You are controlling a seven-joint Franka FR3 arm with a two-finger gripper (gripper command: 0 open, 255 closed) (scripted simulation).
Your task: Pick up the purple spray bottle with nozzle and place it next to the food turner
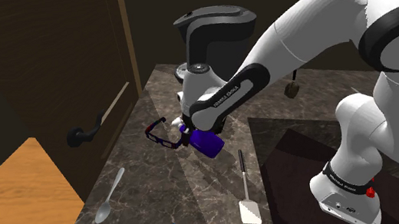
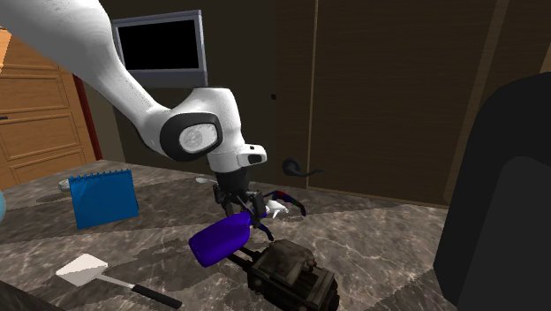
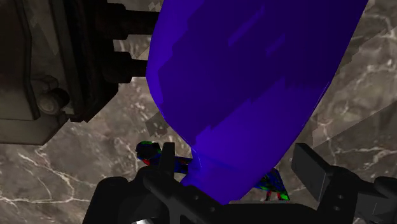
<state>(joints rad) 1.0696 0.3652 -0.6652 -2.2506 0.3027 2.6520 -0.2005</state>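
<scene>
Shoulder view: gripper [image 1: 191,137] pinches purple spray bottle [image 1: 209,142] aloft mid-frame, food turner [image 1: 247,196] lower centre; 2nd ext. view: turner lower left, so carry that way; wrist view: fingers [image 3: 312,167] on neck, so you set down beside turner, not on it.

Bottle [image 1: 207,142] — deep purple-blue, plain. Counter [image 1: 147,206]: dark brown-grey marble, white veins. Turner [image 1: 245,187], lower middle of the frame — white blade, black handle. Glasses [image 1: 161,139] purple-framed.
</scene>
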